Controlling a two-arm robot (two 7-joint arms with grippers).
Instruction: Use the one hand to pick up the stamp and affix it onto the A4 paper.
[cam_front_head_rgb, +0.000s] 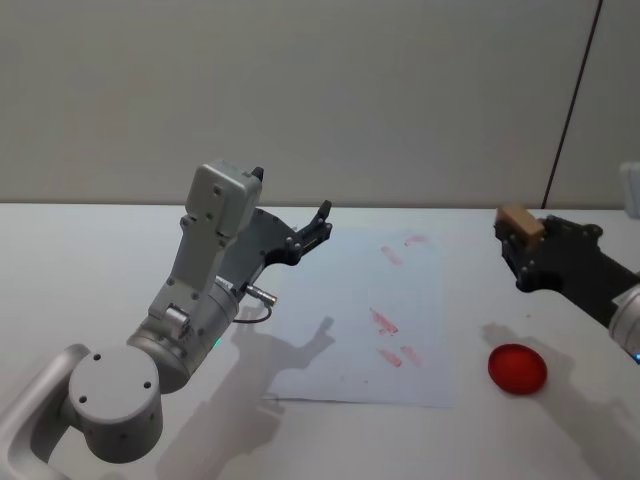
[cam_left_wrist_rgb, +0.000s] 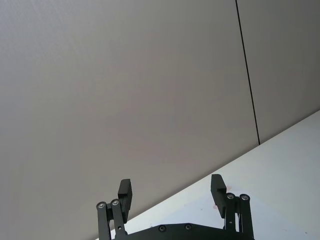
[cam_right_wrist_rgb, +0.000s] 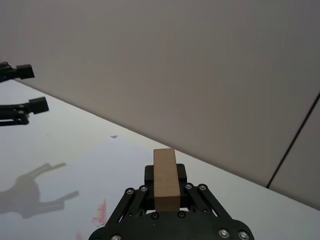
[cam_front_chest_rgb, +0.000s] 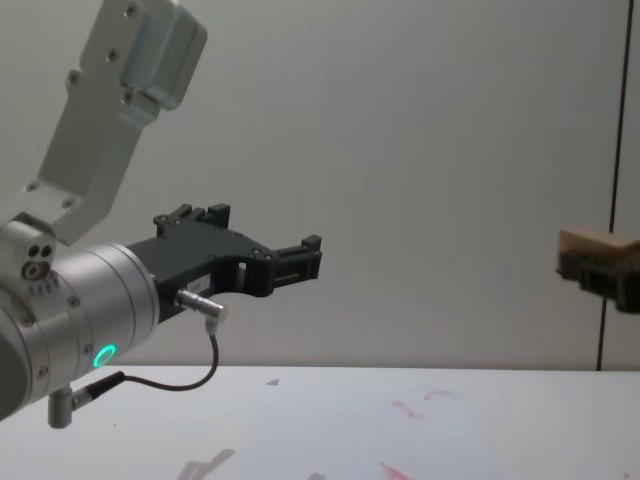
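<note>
The stamp (cam_front_head_rgb: 519, 221), a light-tan wooden block, is held in the air to the right of the A4 paper (cam_front_head_rgb: 350, 330). My right gripper (cam_front_head_rgb: 516, 238) is shut on it. In the right wrist view the stamp (cam_right_wrist_rgb: 165, 179) stands up between the black fingers. In the chest view it (cam_front_chest_rgb: 597, 241) hangs high above the table at the right edge. The paper lies flat mid-table and bears several faint red marks. My left gripper (cam_front_head_rgb: 322, 222) hovers open and empty over the paper's far left corner; its open fingers also show in the left wrist view (cam_left_wrist_rgb: 171, 189) and the chest view (cam_front_chest_rgb: 305, 255).
A round red object (cam_front_head_rgb: 517, 368) lies on the white table just right of the paper's near corner, below my right arm. A grey wall stands behind the table. The left arm's big housing (cam_front_head_rgb: 215, 215) rises over the table's left side.
</note>
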